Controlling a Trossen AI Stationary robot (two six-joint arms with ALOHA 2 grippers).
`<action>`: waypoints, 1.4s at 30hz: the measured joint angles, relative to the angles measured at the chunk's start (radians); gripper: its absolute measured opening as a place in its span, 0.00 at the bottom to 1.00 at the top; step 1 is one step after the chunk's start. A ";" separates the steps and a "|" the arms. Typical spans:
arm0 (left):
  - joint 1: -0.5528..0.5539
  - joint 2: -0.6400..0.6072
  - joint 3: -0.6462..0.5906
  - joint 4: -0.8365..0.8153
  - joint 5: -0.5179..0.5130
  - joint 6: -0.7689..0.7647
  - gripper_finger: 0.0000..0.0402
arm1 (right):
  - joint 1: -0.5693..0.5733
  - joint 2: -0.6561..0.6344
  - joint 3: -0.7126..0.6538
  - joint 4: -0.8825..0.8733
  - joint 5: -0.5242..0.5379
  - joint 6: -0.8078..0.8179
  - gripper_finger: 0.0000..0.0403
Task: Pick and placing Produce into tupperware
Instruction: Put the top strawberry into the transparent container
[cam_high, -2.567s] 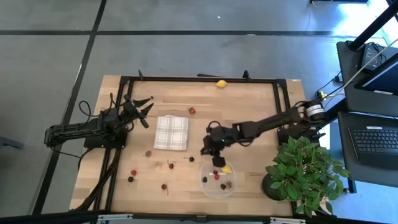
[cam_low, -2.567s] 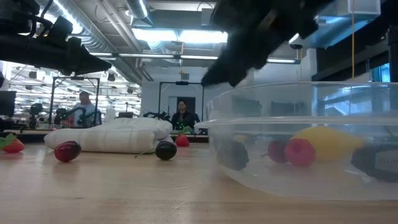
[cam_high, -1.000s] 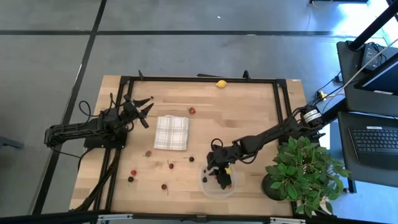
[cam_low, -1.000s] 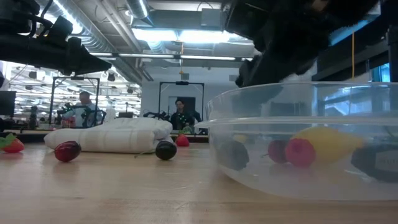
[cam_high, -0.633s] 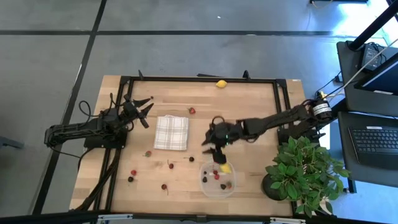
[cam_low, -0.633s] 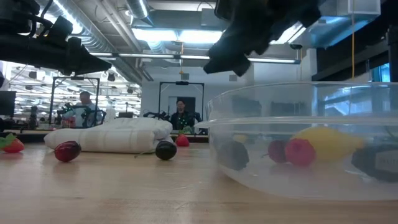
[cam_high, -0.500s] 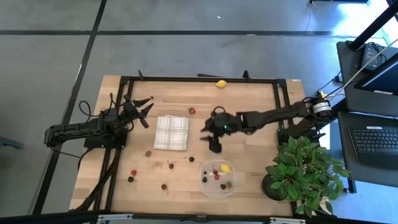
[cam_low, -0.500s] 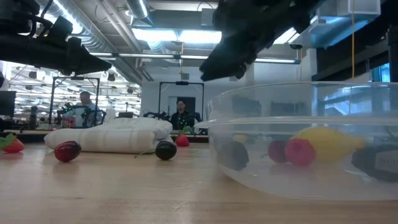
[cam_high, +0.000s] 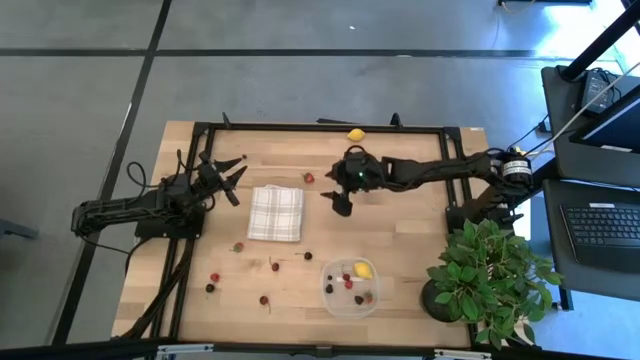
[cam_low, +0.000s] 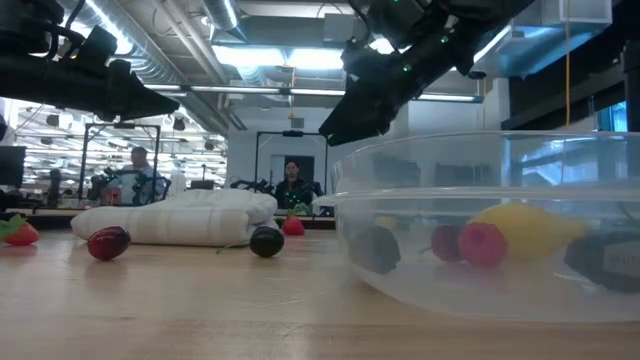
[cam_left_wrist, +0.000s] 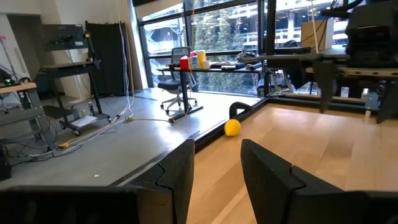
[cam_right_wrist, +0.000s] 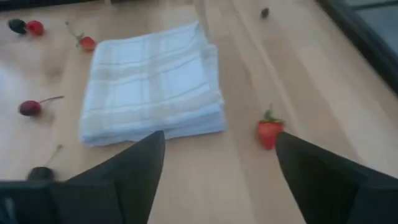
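R gripper (cam_high: 338, 203) is hanging over mid-table, just right of the folded checked cloth (cam_high: 275, 212) and near the strawberry (cam_high: 309, 178); jaws are standing wide apart w/ nothing between them, as the R wrist view is showing the fingers (cam_right_wrist: 127, 167) spread above bare wood. L gripper (cam_high: 235, 176) is waiting at the L edge of the table (cam_high: 400, 215), jaws parted and empty.

Clear tupperware (cam_high: 350, 300) is sitting at the near side, right of centre, just left of the potted plant (cam_high: 490, 275). Inside it: a yellow lemon (cam_high: 362, 270) plus a few red and dark berries (cam_high: 347, 284). The low view is showing the same lemon (cam_low: 530, 225) and a red berry (cam_low: 482, 243) through the wall.

Loose produce is lying on the table: a second lemon (cam_high: 356, 134) at the far edge, cherries (cam_high: 273, 265) near the cloth, and more berries (cam_high: 213, 278) toward the near L corner.
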 joint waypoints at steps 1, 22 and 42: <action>0.000 0.000 0.000 0.000 0.000 0.000 0.31 | -0.005 0.000 0.000 0.012 0.000 -0.002 0.79; 0.000 0.000 0.000 0.000 0.000 -0.006 0.31 | -0.021 0.000 0.000 0.041 0.110 0.057 0.81; 0.000 0.000 0.000 0.000 0.000 -0.006 0.31 | -0.188 0.000 -0.001 -0.090 0.091 0.180 0.80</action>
